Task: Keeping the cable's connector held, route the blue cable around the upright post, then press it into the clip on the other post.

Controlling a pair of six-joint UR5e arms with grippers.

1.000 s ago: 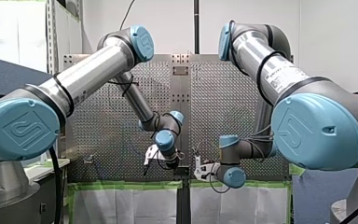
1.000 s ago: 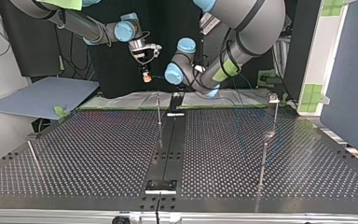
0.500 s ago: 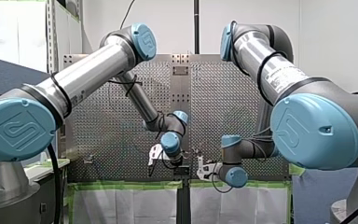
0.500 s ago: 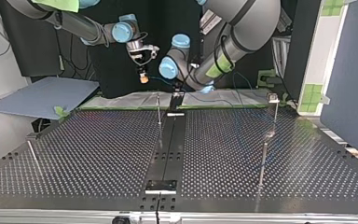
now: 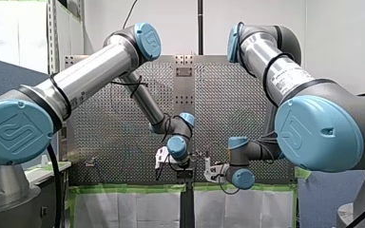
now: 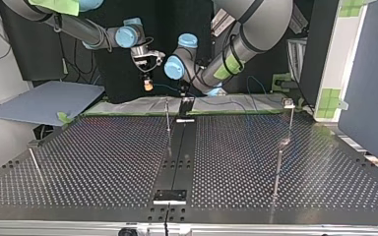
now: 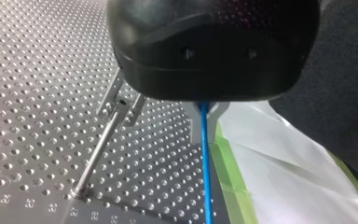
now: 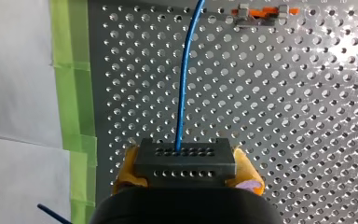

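Observation:
My right gripper [image 6: 148,85] hangs over the table's far edge in the top view, shut on the dark perforated connector [image 8: 185,161] between its yellow pads [image 8: 127,171]. The blue cable [image 8: 182,84] leaves the connector and runs ahead over the perforated plate. To its right in that view, my left gripper [image 7: 204,109] is shut on the blue cable [image 7: 206,158], which drops from under its black body. Beside that gripper stands a slim metal post with a clip head [image 7: 120,100]. That post [image 6: 167,115] stands near the table's middle strip.
More thin posts rise at the top view's right [image 6: 289,112], lower right [image 6: 277,169] and far left [image 6: 34,164]. Green tape and white sheeting [image 6: 128,104] line the far edge. An orange fixture [image 8: 261,10] lies on the plate ahead of my right gripper.
Both grippers have shifted toward the top view's left, along the far edge, carrying the cable with them. Neither grip has changed.

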